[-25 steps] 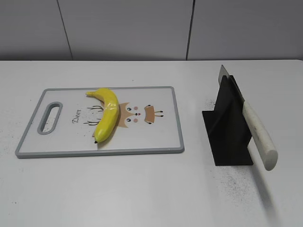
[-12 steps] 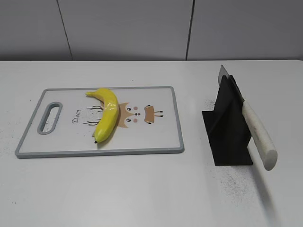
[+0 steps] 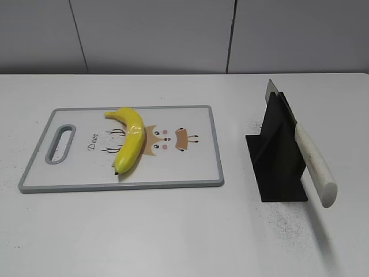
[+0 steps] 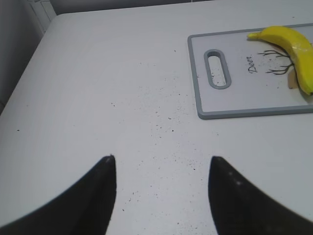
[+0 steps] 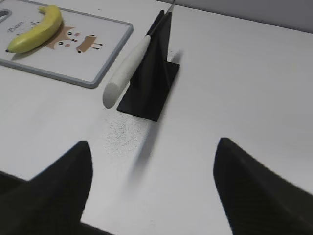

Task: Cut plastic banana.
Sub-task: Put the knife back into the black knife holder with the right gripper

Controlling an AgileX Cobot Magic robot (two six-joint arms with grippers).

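Lying whole on a grey-rimmed cutting board [image 3: 173, 118], the plastic banana [image 3: 130, 140] curves across the board's printed deer cartoon, dark tip toward the near edge, as seen from the exterior view. To the right on the white desk [image 3: 173, 231], well apart from the board, a black stand [image 3: 277, 158] props a knife [image 3: 311, 161] at a slant, its pale handle jutting toward the front. Neither arm shows in this view.

From the left wrist, the left gripper [image 4: 161, 193] hangs released over bare, speckled desk, its two dark fingers spread wide, the board's handle slot [image 4: 217, 68] and the banana far ahead at upper right.

From the right wrist, the right gripper [image 5: 151, 188] is likewise spread and empty, with the stand and knife ahead of it and the banana beyond on the board.
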